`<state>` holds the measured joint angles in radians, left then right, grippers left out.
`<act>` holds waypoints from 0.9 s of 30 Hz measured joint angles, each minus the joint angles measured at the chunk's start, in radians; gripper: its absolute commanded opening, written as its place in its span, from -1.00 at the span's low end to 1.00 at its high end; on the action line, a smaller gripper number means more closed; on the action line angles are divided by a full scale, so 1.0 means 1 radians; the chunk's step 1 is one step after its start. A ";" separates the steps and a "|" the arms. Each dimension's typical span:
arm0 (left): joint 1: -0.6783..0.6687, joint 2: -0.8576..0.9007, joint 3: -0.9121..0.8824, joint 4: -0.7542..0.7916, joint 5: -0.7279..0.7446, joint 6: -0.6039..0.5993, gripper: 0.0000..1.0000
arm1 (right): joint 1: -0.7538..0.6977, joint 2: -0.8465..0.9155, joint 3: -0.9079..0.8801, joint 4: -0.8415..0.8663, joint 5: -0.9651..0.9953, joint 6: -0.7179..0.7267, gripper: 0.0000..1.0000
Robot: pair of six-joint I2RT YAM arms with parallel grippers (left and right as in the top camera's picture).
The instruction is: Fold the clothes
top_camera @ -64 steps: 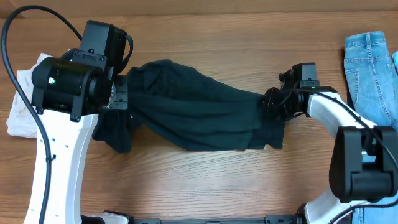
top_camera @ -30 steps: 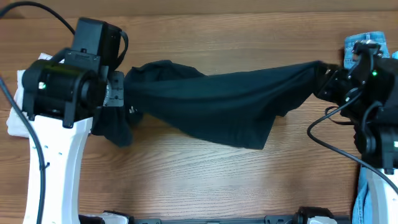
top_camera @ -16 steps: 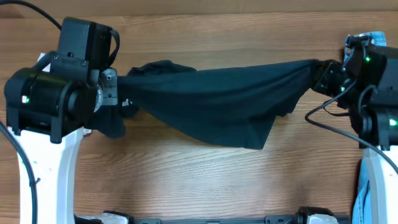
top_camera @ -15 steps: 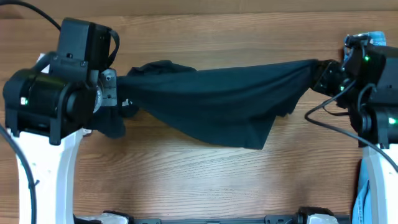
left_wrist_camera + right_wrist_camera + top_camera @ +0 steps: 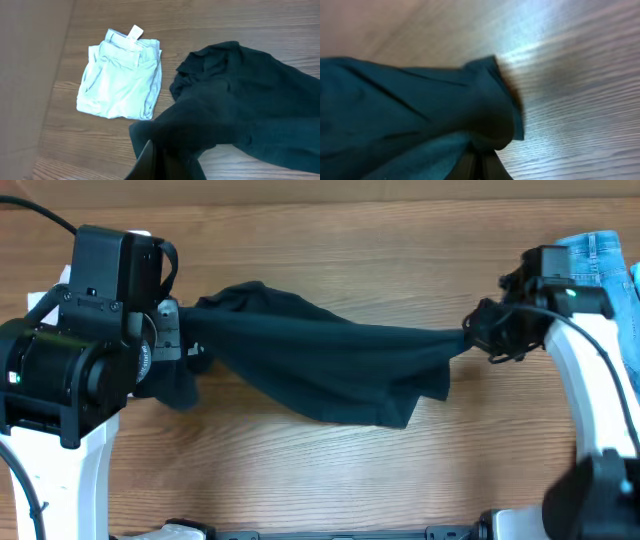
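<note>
While both tools are clamped on it, the dark navy T-shirt [image 5: 330, 370] spans the middle of the table [image 5: 300, 480], with the left gripper [image 5: 180, 345] pinching its left end and the right gripper [image 5: 478, 340] its right end. The fabric is creased and sags toward the near edge. Folded pale blue shorts [image 5: 120, 80] near the left edge carry a white tag [image 5: 135, 32], too small to read; jeans [image 5: 600, 255] occupy the far right corner.

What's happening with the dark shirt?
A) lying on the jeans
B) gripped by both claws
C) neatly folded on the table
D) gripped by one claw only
B: the left claw and right claw are each shut on one end of the dark shirt.
</note>
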<state>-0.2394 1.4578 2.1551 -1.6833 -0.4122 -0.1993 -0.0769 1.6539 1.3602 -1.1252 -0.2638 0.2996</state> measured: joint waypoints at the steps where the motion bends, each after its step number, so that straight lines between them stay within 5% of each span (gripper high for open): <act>1: 0.000 0.000 0.000 0.000 0.003 0.000 -0.92 | 0.000 0.034 0.000 -0.003 -0.006 0.000 -0.68; 8: 0.000 0.000 0.000 0.002 0.020 0.000 -0.92 | 0.000 0.114 0.000 -0.016 -0.119 -0.072 -0.09; 20: 0.000 0.000 0.000 0.006 0.023 0.000 -0.92 | 0.204 0.114 -0.151 0.011 -0.232 -0.142 0.16; 27: 0.000 0.000 0.000 0.007 0.023 0.000 -0.92 | 0.308 0.113 -0.346 0.216 -0.249 -0.112 0.12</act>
<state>-0.2394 1.4578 2.1551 -1.6764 -0.3889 -0.1993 0.2314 1.7668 1.0142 -0.9089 -0.5129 0.1875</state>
